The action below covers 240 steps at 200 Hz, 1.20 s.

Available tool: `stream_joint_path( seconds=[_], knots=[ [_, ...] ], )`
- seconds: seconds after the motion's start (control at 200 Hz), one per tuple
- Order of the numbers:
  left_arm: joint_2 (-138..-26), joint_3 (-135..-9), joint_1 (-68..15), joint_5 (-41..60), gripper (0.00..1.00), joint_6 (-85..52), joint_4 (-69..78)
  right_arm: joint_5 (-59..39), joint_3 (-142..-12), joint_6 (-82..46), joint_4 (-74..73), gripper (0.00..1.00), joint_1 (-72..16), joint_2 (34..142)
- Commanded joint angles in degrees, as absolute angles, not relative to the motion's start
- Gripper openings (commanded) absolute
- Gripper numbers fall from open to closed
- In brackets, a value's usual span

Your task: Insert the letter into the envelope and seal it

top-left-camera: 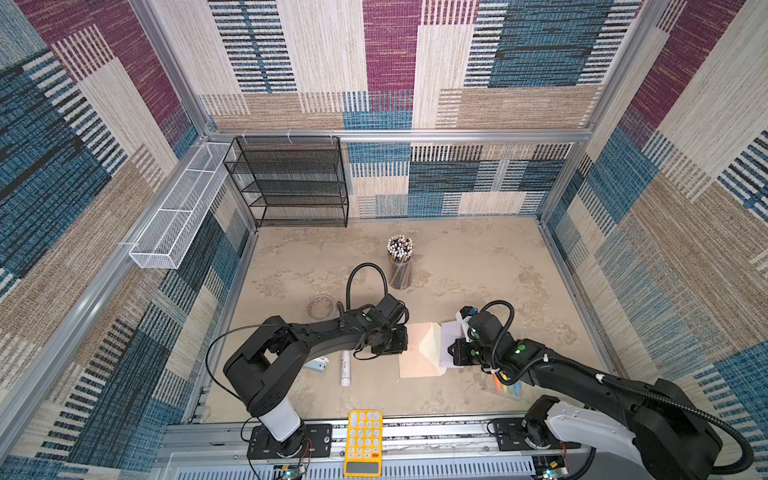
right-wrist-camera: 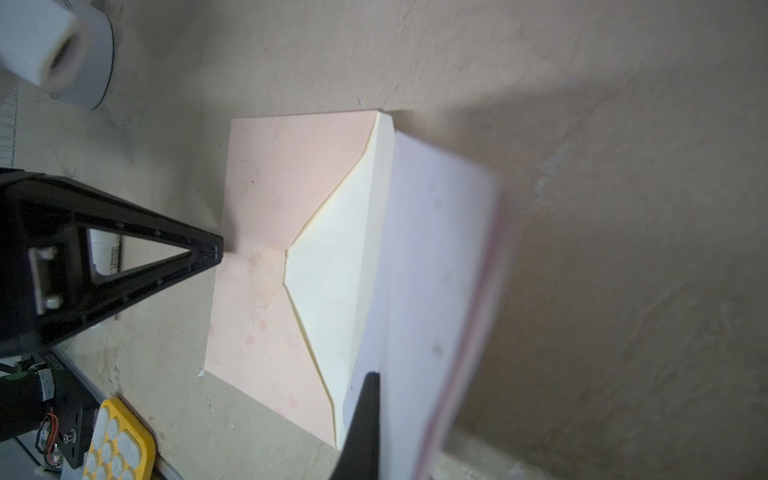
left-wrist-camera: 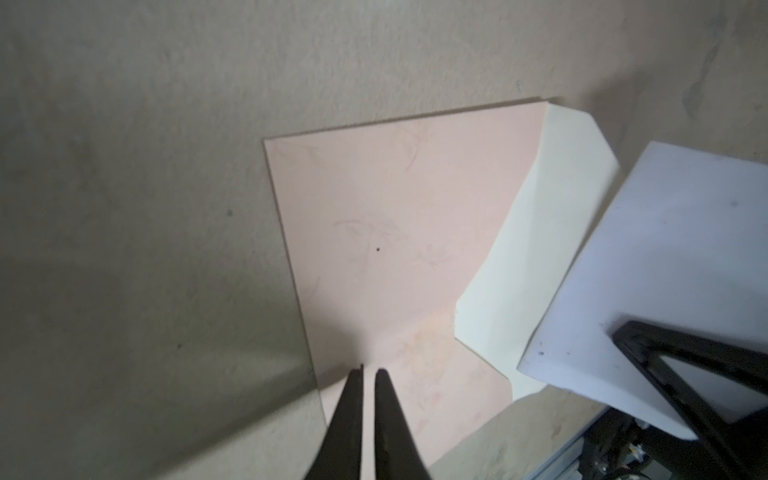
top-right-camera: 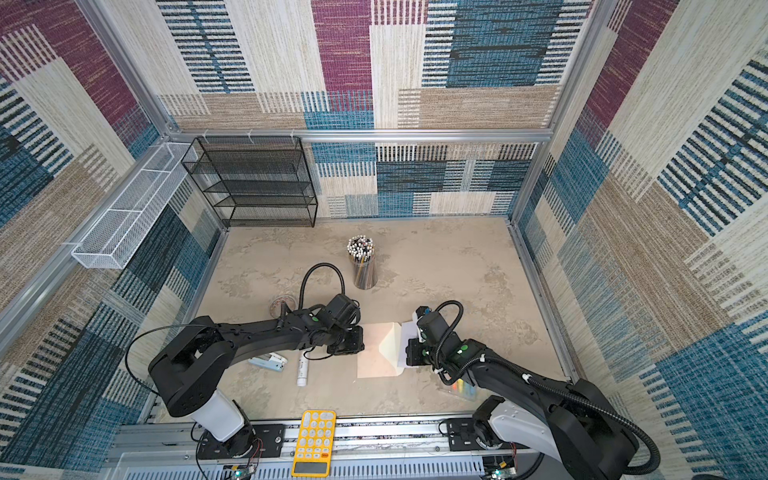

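A pale peach rectangular paper envelope (top-left-camera: 417,362) lies flat on the sandy mottled tabletop (top-left-camera: 478,270), just below the middle of both top views. Its pointed cream flap (right-wrist-camera: 340,270) is folded open toward the right of the frame. The envelope's left edge is partly hidden under the left gripper in both top views. The left wrist view shows the left gripper (left-wrist-camera: 369,372) all but closed, with only a thin slit between its black fingers. The tips rest on the envelope near that edge, with nothing seen between them. The white rectangular paper letter (top-left-camera: 451,338) is just right of the flap, lifted and tilted, with its near edge beside the flap's fold. The right gripper (right-wrist-camera: 376,380) is clamped on the letter. Only one dark finger shows in the right wrist view, since the sheet covers the other. There the letter is blurred and cut off at the frame edge. A reddish streak runs along its far side but is too smeared to identify. No crease or sketch on the sheet can be made out.
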State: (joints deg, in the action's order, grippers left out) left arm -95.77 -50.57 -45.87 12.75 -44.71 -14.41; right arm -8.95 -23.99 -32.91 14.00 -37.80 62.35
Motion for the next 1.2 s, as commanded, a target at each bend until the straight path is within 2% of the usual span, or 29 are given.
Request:
stream_joint_path(
  seconds=[0.0,0.947,1.197],
  knots=[
    [-96.6,-51.1,-45.8,12.7,0.12,-42.5,-15.1,-8.5,-24.1,-31.5,12.6,0.00,-37.7,62.6],
    [-100.6,-51.0,-45.7,14.1,0.10,-42.6,-14.7,-10.5,-23.6,-29.5,10.7,0.00,-37.8,67.1],
    [-100.6,-51.2,-45.7,14.2,0.10,-42.3,-15.1,-9.4,-25.1,-29.7,13.0,0.00,-37.8,64.7]
  ],
)
